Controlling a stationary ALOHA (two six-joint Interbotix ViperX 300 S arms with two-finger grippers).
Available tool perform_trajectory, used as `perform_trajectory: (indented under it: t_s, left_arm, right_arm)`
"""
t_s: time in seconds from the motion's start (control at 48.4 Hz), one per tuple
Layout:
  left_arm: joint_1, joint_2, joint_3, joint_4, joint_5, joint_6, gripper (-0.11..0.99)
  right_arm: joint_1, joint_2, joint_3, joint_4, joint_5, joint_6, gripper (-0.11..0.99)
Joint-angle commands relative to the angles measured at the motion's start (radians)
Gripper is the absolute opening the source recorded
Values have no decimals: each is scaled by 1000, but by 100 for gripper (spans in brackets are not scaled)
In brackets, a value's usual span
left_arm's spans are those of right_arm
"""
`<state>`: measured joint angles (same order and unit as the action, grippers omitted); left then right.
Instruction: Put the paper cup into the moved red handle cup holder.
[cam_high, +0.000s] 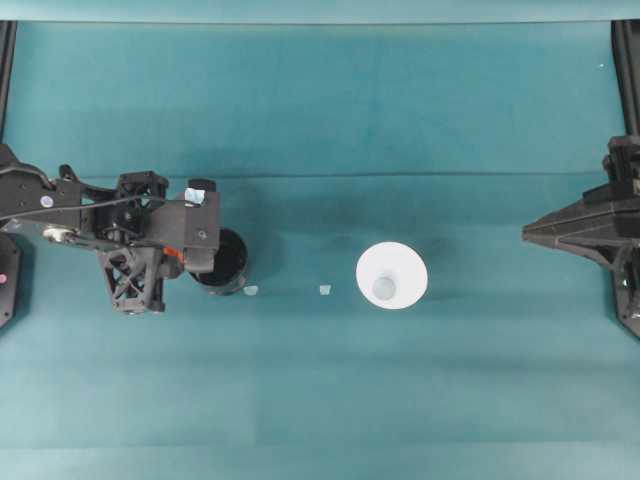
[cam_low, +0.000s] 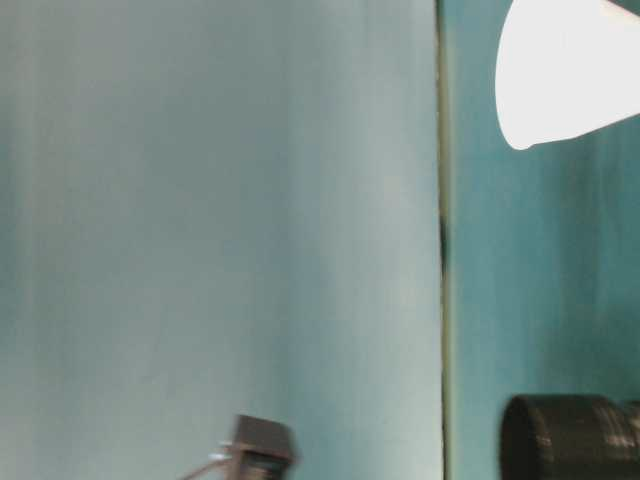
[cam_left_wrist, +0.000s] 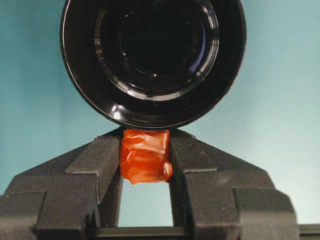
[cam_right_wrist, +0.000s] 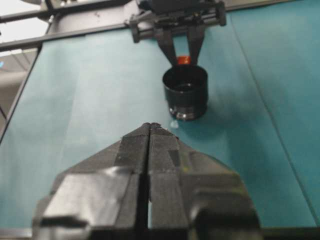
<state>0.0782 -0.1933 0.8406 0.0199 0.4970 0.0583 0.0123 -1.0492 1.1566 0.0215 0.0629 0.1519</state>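
The red handle cup holder (cam_high: 225, 262) is a glossy black round cup standing on the teal table, left of centre. Its orange-red handle tab (cam_left_wrist: 145, 156) is pinched between the fingers of my left gripper (cam_left_wrist: 145, 146), which is shut on it. The holder (cam_right_wrist: 185, 92) and the left gripper (cam_right_wrist: 183, 51) behind it also show in the right wrist view. The white paper cup (cam_high: 392, 276) stands upright, rim up, right of centre and apart from the holder (cam_low: 570, 435). My right gripper (cam_high: 530, 233) hovers at the far right, shut and empty, its fingertips (cam_right_wrist: 145, 131) pressed together.
Two small pale scraps (cam_high: 250, 290) (cam_high: 324, 290) lie on the cloth between holder and cup. The left arm's body (cam_high: 100, 225) covers the table's left side. Dark frame rails (cam_high: 628, 70) run along both side edges.
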Motion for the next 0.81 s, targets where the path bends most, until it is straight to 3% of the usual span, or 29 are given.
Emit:
perform_trajectory:
  t_s: [0.0,0.207,0.33,0.599,0.785]
  left_arm:
    - [-2,-63,-60,3,58,0,27]
    - [-20,-178,-201,2,302,-2,27]
    - [-23,-202,-249,3,391,-3,27]
    - [-25,-187,-278,2,402,-5,27]
    - [-29,-100,-353,3,364,-3,27]
  right_arm:
    - [3,8,-8,3,-3,8,-11]
    - [3,6,-8,3,-3,8,-11]
    - [3,6,-8,2,-3,8,-11]
    - [3,6,-8,3,-3,8,-11]
    - [3,5,-8,2,-3,8,-11]
